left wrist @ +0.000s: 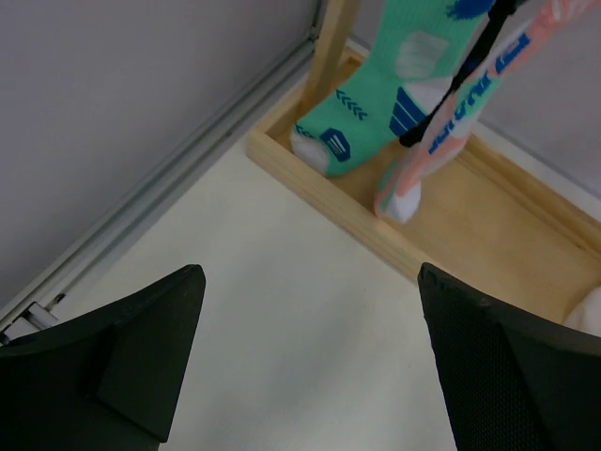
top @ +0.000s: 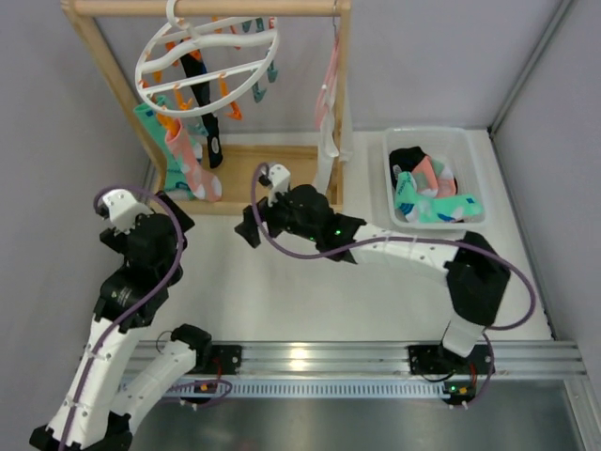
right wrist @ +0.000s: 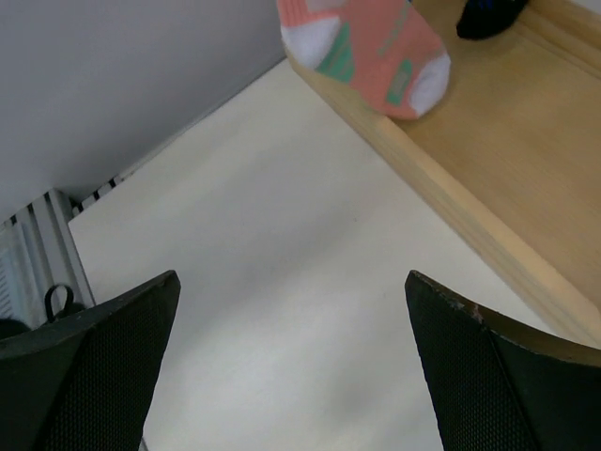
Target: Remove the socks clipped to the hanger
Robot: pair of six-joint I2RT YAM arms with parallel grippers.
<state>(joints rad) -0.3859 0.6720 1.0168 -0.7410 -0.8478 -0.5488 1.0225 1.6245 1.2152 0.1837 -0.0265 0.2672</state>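
**Socks on the hanger, both grippers empty**

The socks (top: 192, 167) are held by clips on the hanger (top: 148, 73), which is hung from the wooden rack (top: 282, 162) so the toes dangle over its base. The left gripper (left wrist: 310, 357) and right gripper (right wrist: 291, 366) are seen above the level of that base, fingers spread, probably readied for a downward pull.

Bare worktop (top: 282, 301) lies open between the arms. From the right pincer (top: 249, 228), the raised rack base (top: 246, 167) bars 12 o'clock — socks (top: 192, 164) dangle at 11, the post (top: 344, 94) stands at 1, a bin (top: 432, 132) sits toward 3.
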